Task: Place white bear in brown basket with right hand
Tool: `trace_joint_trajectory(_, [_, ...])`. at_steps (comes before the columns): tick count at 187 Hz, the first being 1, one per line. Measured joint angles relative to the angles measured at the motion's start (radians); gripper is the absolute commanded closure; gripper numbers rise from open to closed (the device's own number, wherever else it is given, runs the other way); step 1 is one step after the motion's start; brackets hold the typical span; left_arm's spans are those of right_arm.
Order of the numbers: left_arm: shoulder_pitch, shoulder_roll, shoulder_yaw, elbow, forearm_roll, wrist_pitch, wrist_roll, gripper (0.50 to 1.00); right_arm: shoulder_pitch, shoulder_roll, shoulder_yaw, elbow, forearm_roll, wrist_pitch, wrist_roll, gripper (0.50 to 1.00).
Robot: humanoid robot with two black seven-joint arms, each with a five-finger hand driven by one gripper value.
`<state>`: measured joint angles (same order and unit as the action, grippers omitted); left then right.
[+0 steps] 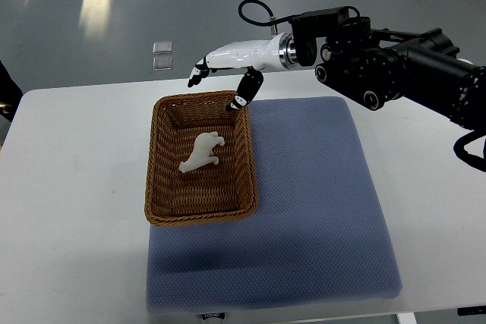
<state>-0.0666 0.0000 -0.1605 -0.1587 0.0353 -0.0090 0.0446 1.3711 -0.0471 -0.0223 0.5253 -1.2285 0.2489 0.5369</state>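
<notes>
white bear (202, 152): lies on its side on the woven floor of the brown basket, roughly at the middle, a little toward the far half; nothing touches it and bare weave shows on every side of it.
brown basket (158, 158): rectangular wicker, long axis running away from the robot; its right wall overlaps the left edge of the blue mat, its left wall sits on bare table. the near rim lies on the mat's left part.
basket interior: open from above over the near half; the far right corner is partly covered by the hand.
right hand (228, 62): white shell with dark fingertips, palm down, hovering above the far rim of the basket. fingers are spread and loosely extended, holding nothing; the thumb (244, 96) hangs down toward the far right corner of the rim, whether it touches cannot be told.
right arm (395, 66): black, comes in from the right edge across the far right part of the table, above the mat's far right corner.
blue mat (319, 202): large textured pad, wide bare area to the right of the basket and in front of it; its near edge comes close to the table's near edge.
table (68, 210): white, broad free surface left of the basket and right of the mat.
floor (91, 20): grey, beyond the table's far edge, with two small clear squares (162, 55) lying on it.
</notes>
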Motion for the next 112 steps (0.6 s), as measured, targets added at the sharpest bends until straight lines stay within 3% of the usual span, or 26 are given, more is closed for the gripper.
trace_joint_trajectory(51, [0.000, 0.000, 0.000, 0.001, 0.000, 0.000, 0.000, 0.500, -0.165, -0.079, 0.178, -0.099, 0.379, -0.039, -0.020, 0.683])
trace_joint_trajectory(112, [-0.001, 0.000, 0.001, -0.003, 0.000, 0.000, 0.000, 0.500, -0.420, -0.185, 0.399, -0.107, 0.850, -0.065, -0.023, 0.681])
